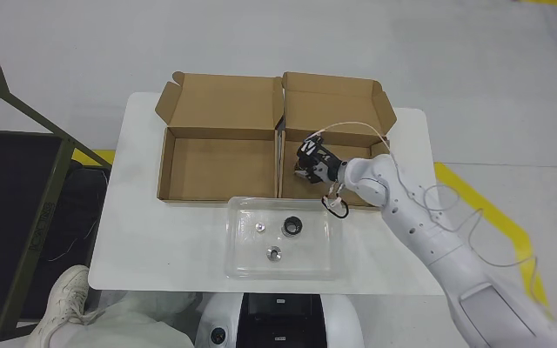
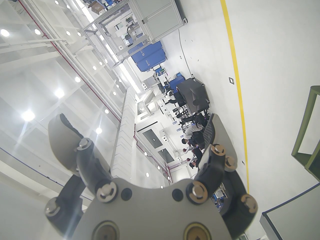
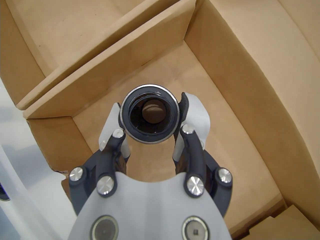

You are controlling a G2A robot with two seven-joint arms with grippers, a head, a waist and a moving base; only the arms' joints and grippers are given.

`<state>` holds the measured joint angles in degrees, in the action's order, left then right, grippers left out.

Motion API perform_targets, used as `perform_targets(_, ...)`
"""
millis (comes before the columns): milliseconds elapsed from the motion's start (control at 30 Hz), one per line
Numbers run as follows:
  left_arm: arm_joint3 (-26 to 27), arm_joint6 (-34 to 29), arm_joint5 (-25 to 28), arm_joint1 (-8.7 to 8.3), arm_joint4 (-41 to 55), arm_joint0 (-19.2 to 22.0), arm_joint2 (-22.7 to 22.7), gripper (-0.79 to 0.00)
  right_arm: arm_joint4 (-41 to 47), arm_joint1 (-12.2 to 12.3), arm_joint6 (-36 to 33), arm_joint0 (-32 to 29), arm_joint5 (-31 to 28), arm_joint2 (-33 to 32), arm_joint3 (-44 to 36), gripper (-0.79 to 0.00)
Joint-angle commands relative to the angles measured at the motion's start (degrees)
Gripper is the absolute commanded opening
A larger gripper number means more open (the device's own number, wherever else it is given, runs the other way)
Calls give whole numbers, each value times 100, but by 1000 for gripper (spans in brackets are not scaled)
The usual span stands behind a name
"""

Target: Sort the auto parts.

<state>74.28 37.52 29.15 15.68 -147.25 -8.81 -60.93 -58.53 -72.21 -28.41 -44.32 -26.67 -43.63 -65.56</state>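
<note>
My right gripper (image 3: 150, 116) is shut on a black ring-shaped bearing (image 3: 150, 113) with a metal rim, held well above the floor of the right cardboard box (image 3: 225, 126). From above, the same gripper (image 1: 310, 163) hangs over that box's (image 1: 370, 104) near left part. The clear plastic tray (image 1: 239, 252) at the table's front holds a similar black ring (image 1: 292, 226) and two small silver parts, one (image 1: 273, 254) toward the front and one (image 1: 258, 228) at the left. My left gripper (image 2: 135, 136) is open, raised off the table and pointing out into the room.
The left cardboard box (image 1: 218, 165) stands open with a bare floor, touching the right box along a shared wall (image 3: 112, 58). Both boxes' lids are folded back on the far side. A person's shoe (image 1: 61, 300) is at the table's near left corner.
</note>
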Motion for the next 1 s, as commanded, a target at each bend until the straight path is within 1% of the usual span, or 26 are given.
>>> perform_targets(0, 0, 0, 0, 0, 0, 0, 0, 0, 2, -14, 1, 14, -12, 0, 27, -271)
perform_targets(133, 0, 0, 0, 0, 0, 0, 0, 0, -25, -23, 7, 22, -27, -37, -3, -166)
perform_targets(167, 0, 0, 0, 0, 0, 0, 0, 0, -49, -20, 19, 15, -20, -56, -35, -151)
perform_targets(333, 0, 0, 0, 0, 0, 0, 0, 0, -216, 45, 72, -114, 10, -244, -397, -145)
perform_targets(467, 0, 0, 0, 0, 0, 0, 0, 0, -360, 144, 91, -330, -19, -497, -895, -139)
perform_targets(533, 0, 0, 0, 0, 0, 0, 0, 0, -452, 200, 92, -473, -54, -631, -1205, -148)
perform_targets(767, 0, 0, 0, 0, 0, 0, 0, 0, -709, 377, 58, -1064, -271, -1039, -2325, -129)
perform_targets(900, 0, 0, 0, 0, 0, 0, 0, 0, -831, 444, 32, -1371, -426, -1155, -2789, -123)
perform_targets(967, 0, 0, 0, 0, 0, 0, 0, 0, -948, 473, 36, -1490, -544, -1177, -3011, -108)
